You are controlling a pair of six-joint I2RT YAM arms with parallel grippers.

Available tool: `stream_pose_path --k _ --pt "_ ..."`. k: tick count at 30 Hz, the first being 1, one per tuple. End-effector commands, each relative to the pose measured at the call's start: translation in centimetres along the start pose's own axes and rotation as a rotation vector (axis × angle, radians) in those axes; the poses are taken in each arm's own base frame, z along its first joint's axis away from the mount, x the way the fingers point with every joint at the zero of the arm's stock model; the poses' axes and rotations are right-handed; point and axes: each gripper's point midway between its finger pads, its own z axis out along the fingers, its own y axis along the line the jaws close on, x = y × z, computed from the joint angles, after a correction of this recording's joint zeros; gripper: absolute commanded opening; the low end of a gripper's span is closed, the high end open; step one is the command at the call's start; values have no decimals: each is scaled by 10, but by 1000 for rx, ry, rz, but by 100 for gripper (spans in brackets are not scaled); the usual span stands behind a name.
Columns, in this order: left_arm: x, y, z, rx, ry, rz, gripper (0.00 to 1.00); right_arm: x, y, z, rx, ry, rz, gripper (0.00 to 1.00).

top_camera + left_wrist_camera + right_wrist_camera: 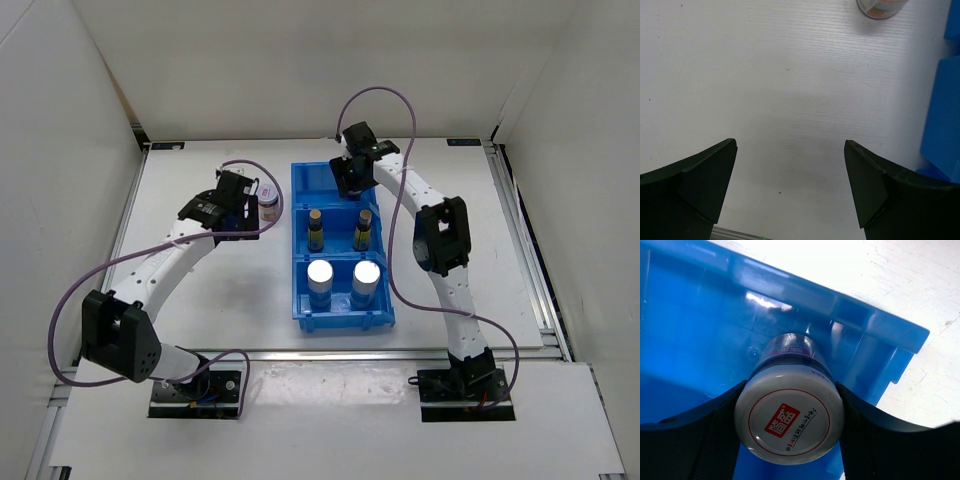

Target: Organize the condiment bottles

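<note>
**While one squat white-lidded jar (268,208) is standing outside, its twin (789,421) is going into the bin**

Spreading under everything, the white tabletop (200,290) is carrying the blue three-compartment plastic bin (296,262) between the two arms. Two white-blue cylinders with plain white caps (320,272) are sitting in its near compartment. Two slim dark yellow-labelled bottles (316,230) are sitting in the middle one.

The right claw (350,182) is reaching into the far compartment, clenched on the twin jar with a finger pressing each side of its lid. The left claw (790,150) is hanging released, jaws wide. The outside jar is standing just beyond it on the tabletop, near the bin's wall.

The jars are looking light and rigid, likely breakable if dropped. The smooth round lid may be slipping under a loose pinch, so squeezing squarely across its widest part seems soundest.

Only the right wrist view is showing the grip and the lid's red print, which the arm is hiding from above. Only the overhead view is showing the filled compartments. No view is showing whether the held jar is touching the bin floor.
</note>
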Motion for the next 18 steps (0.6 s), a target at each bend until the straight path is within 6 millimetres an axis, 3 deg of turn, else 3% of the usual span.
stream_pose_path --k 1,2,3,5,6,8,9,11,13,14,16,17,18 --pt "-15 -1 -4 3 -41 -14 99 -36 2 -10 -23 -114 -11 29" --pt "-15 -1 -4 3 -41 -14 99 -33 2 -9 -23 -104 -10 40" --pt "-15 -1 -4 3 -41 -14 99 -36 1 -13 -15 -115 2 61" --pt "-15 -1 -4 3 -41 -14 99 -41 -4 -20 17 -130 15 79" --pt "-16 1 -4 -6 -43 -14 99 -38 -7 -20 34 -120 25 100" --pt "-16 3 -4 -18 -47 -15 99 -53 -9 -42 45 -156 41 100" --pt "-20 3 -6 -15 -56 -19 99 -70 -15 -61 58 -207 64 100" --pt "-33 10 -13 -35 -87 -40 99 -85 -16 -84 65 -248 77 100" --pt "-52 14 -23 -32 -127 -80 99 -101 -15 -123 61 -317 79 100" --pt "-58 10 -22 -8 -126 -99 99 -111 -17 -156 68 -374 83 100" --pt "-67 8 -13 13 -109 -134 99 -114 -21 -187 88 -414 99 100" --pt "-81 0 -15 58 -121 -158 99 -108 -20 -211 84 -432 113 100" --pt "-81 -9 0 66 -85 -144 99 -103 -20 -221 82 -436 122 100"
